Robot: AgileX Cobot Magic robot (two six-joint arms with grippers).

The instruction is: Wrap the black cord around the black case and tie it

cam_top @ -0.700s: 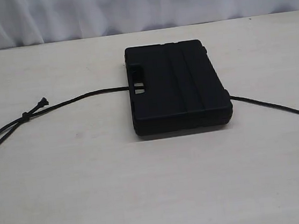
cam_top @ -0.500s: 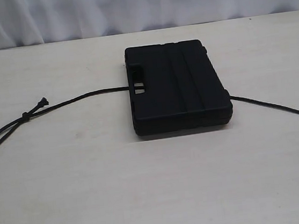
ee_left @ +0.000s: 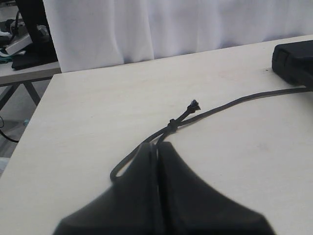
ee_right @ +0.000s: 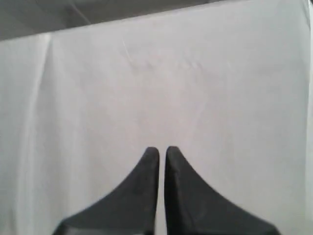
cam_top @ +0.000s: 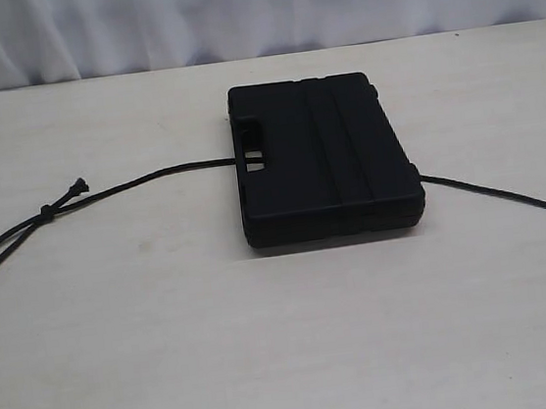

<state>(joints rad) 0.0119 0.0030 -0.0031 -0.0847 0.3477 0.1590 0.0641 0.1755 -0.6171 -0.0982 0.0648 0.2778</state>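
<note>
the black cord [cam_top: 151,175] lies loose on the pale table [cam_top: 269,343], not wound round anything. from the left edge of the exterior view two strands run side by side to a small knot [cam_top: 47,210], just past which one strand stops in a frayed end [cam_top: 79,185]. the other strand carries on to the black case [cam_top: 322,159] and meets it at the handle cutout. cord shows again at the case's near right corner and trails off toward the right edge. i cannot see how it runs between those two spots. the case lies flat near the middle of the table, closed, with a white curtain [cam_top: 231,12] hanging behind.

my left gripper [ee_left: 157,147] has its fingers pressed together. its tips are well above the doubled cord, which curls out to one side of them. the cord is not pinched and only passes beneath. a corner of the case shows at the edge of that view, well apart from the gripper. a second table with clutter [ee_left: 24,46] stands beyond the table's edge.

my right gripper [ee_right: 162,152] is closed too, holding nothing, facing only white cloth [ee_right: 171,88].
</note>
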